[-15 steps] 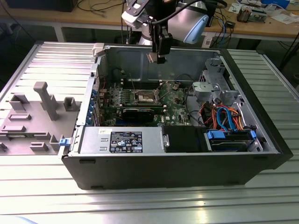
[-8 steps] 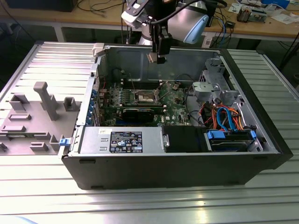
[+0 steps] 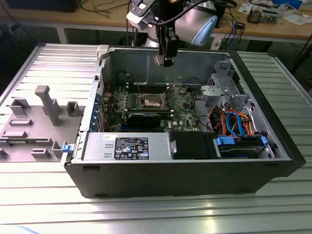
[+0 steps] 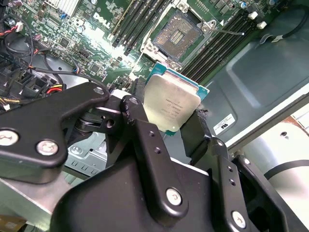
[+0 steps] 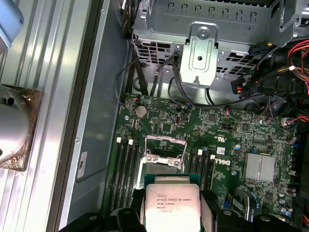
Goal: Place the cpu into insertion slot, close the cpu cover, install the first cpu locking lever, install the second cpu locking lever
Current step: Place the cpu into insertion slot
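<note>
Aloft — cpu (image 4: pixel 172 100) in pincer (image 4: pixel 166 113), above case (image 3: pixel 146 178).

Desk (image 3: pixel 146 214): a silvery metal surface of long parallel ribbed slats. Two items rest directly on it. An open black computer case (image 3: pixel 170 178) lies on its side at the centre of the exterior view, with its interior facing up. At 9 o'clock from the case, just beside it, sits a flat grey fixture tray (image 3: pixel 34 122) carrying several upright grey blocks.
</note>
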Available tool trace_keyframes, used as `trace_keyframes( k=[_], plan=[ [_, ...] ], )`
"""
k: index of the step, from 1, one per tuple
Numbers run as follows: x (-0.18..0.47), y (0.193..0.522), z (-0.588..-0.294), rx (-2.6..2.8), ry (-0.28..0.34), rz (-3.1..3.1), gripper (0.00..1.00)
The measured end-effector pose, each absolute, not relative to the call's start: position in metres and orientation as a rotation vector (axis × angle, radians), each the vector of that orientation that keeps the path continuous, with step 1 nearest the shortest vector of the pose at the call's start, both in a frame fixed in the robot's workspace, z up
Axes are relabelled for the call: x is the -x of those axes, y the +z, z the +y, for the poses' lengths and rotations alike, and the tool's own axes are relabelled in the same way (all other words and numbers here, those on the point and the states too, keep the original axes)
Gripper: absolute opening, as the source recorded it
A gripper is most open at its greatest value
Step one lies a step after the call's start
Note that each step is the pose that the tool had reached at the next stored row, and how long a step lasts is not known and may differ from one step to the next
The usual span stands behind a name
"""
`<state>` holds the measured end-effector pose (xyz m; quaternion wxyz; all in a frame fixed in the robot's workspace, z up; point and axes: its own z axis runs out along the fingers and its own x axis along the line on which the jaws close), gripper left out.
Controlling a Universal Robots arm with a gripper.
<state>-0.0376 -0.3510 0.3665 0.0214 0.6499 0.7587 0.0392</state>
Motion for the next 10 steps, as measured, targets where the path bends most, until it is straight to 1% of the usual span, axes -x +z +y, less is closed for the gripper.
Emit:
trace_keyframes(
  k=[10],
  plan=[
    [0.0377,0.3609,-0.3509,-2.063,0.119,2.307,0.54]
  ],
)
